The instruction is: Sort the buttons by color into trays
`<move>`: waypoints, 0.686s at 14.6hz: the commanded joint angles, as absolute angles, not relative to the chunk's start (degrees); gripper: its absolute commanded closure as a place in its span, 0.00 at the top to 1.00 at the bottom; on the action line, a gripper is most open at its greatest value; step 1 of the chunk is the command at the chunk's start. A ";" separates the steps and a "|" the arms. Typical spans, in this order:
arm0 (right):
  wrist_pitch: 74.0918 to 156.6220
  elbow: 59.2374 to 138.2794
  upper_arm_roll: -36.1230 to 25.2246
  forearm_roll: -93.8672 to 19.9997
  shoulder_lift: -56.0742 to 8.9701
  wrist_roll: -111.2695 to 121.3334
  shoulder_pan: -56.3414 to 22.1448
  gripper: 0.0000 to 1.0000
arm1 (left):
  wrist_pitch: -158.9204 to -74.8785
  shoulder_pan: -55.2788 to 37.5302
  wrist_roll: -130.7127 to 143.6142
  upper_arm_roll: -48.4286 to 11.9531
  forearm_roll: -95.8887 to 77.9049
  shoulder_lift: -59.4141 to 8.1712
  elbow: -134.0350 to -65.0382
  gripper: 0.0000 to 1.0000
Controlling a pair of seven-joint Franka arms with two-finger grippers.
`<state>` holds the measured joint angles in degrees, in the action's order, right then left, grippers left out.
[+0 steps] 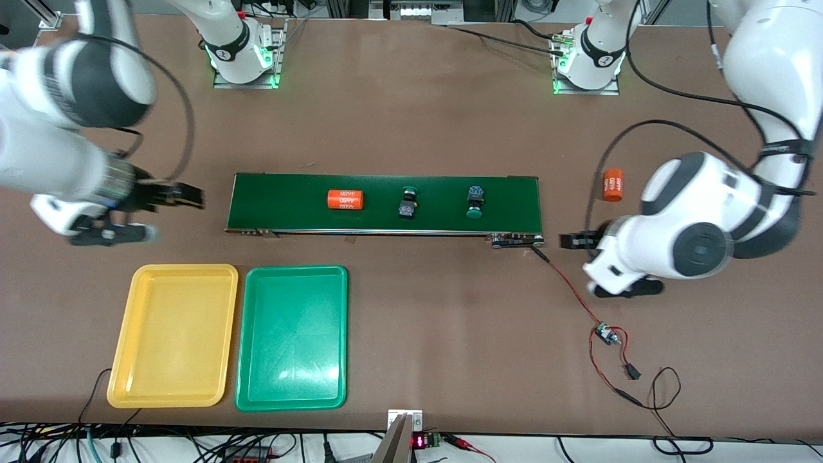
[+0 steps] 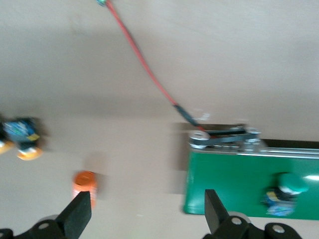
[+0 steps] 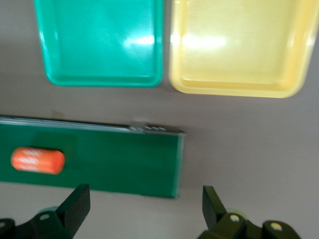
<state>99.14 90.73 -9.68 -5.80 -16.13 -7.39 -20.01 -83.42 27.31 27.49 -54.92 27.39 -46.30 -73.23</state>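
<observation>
1. Nearest the front camera, well apart from the conveyor belt (image 1: pixel 384 204), we see the yellow tray (image 1: pixel 172 335) and the green tray (image 1: pixel 292 337) side by side – both nearer to the camera than the belt, the yellow one closer to the right arm's end of the table.
2. On the belt we find two green-capped buttons: one (image 1: pixel 407 202) at the middle, one (image 1: pixel 475 200) toward the left arm's end. An orange cylinder (image 1: pixel 346 199) lies on the belt toward the right arm's end.
3. The left gripper (image 1: pixel 574 241) hangs over the table just off the belt's end, jaws wide and holding nothing; the right gripper (image 1: pixel 189 196) does likewise off the belt's right-arm end.
4. Off the belt at the left arm's end lies a second orange cylinder (image 1: pixel 613 184) – in the left wrist view, a yellow-capped button (image 2: pixel 22 138) too.
</observation>
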 commanded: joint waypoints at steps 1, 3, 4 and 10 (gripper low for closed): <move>101.77 89.91 -10.20 -7.64 -18.71 -15.01 -26.43 1.00 | -81.74 30.24 16.47 -50.58 27.60 -45.10 -73.56 1.00; 104.23 90.09 -10.20 -10.71 -20.91 -16.16 -29.95 1.00 | -81.83 27.26 9.26 -42.14 25.68 -41.32 -77.93 1.00; 105.28 89.91 -10.20 -11.33 -22.05 -18.70 -31.54 1.00 | -83.22 25.94 6.44 -37.49 22.44 -38.61 -82.40 1.00; 111.62 89.82 -10.20 -11.51 -28.29 -32.77 -41.47 1.00 | -101.49 19.44 0.89 -23.58 14.68 -22.43 -111.41 1.00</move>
